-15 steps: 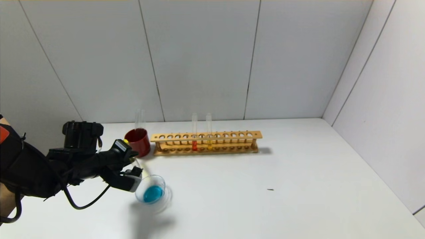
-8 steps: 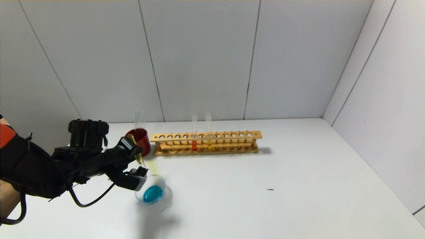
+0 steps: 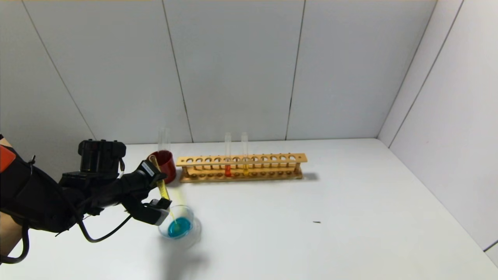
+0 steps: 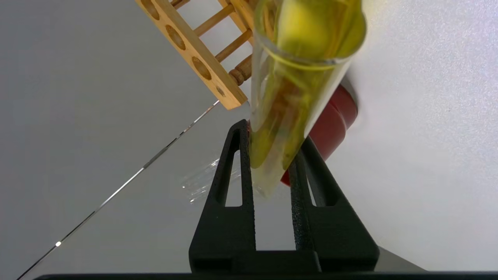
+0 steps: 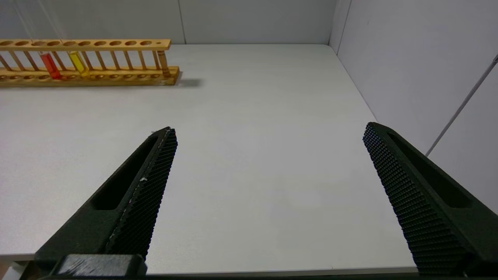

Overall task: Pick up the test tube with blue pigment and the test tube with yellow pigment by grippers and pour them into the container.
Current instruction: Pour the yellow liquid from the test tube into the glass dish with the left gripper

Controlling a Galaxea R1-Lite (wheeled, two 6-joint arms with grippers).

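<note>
My left gripper (image 3: 157,189) is shut on the test tube with yellow pigment (image 3: 165,194), tilted mouth-down over the container (image 3: 190,214). The container is a clear glass dish holding blue liquid. A thin yellow stream runs from the tube's mouth into it. In the left wrist view the yellow tube (image 4: 295,97) sits between my left gripper's (image 4: 274,132) black fingers. No tube with blue liquid shows; an empty clear tube (image 3: 163,139) stands in the dark red cup (image 3: 163,165). My right gripper (image 5: 269,128) is open and empty over bare table, out of the head view.
A wooden rack (image 3: 241,160) stands behind the dish, holding a red-orange tube (image 3: 228,155) and another yellow tube (image 3: 244,153). The rack also shows in the right wrist view (image 5: 89,42). Grey walls close the table at the back and right. A small dark speck (image 3: 317,222) lies mid-table.
My left gripper has tipped the yellow tube further, raising its closed end. The yellow liquid has run down to the mouth and now streams into the dish.
</note>
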